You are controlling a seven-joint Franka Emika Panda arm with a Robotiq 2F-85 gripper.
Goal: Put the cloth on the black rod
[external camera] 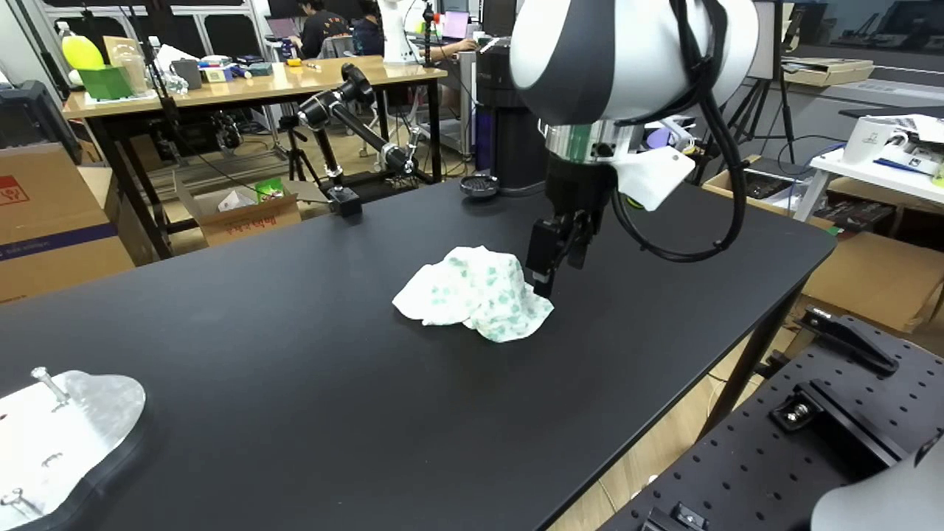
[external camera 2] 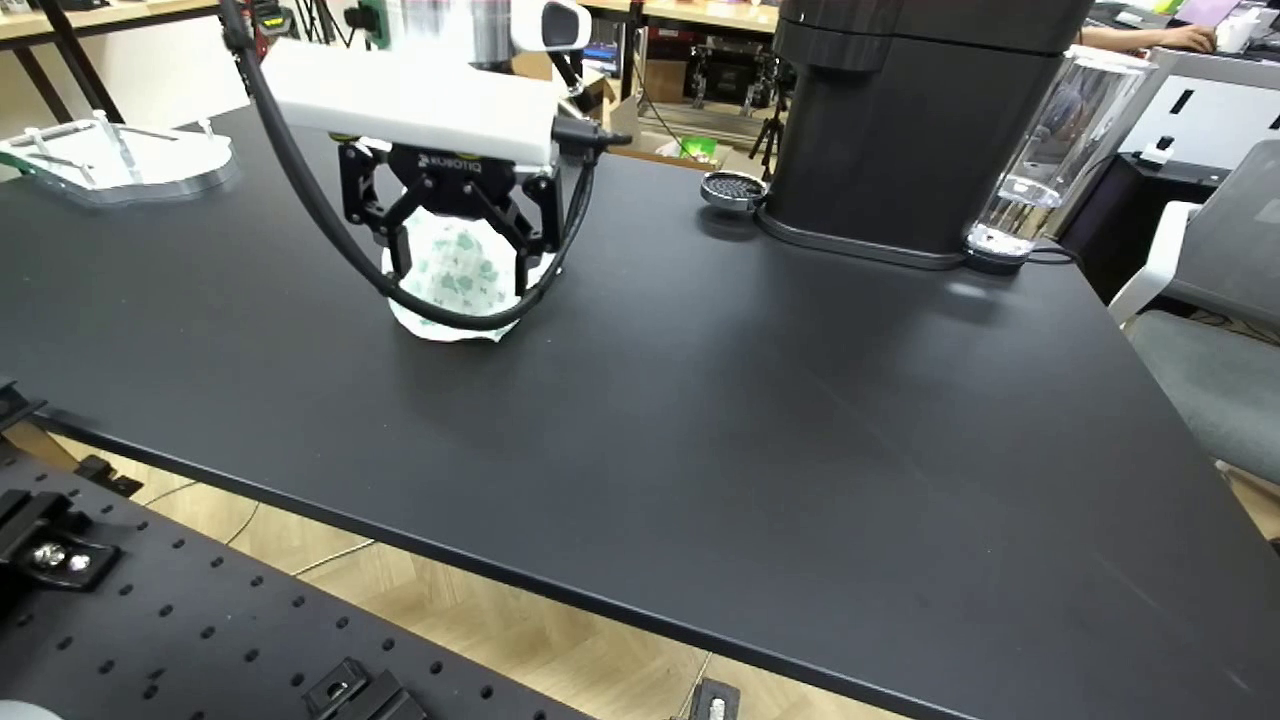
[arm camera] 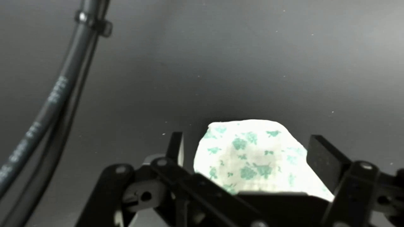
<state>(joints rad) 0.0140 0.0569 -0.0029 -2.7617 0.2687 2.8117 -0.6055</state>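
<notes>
- Green-printed white cloth (arm camera: 252, 157): crumpled on the black surface (external camera: 295, 428), part of it showing between the fingers (arm camera: 326, 159).
- Fingers: spread wide; whether either touches the cloth, I cannot tell.
- Coffee machine (external camera 2: 890, 160) and bolt-studded plate (external camera: 110, 409): both on the same surface, well apart from the fingers.

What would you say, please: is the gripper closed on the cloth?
No, the wrist view shows the gripper open, its fingers spread apart with the cloth visible between them.
</notes>
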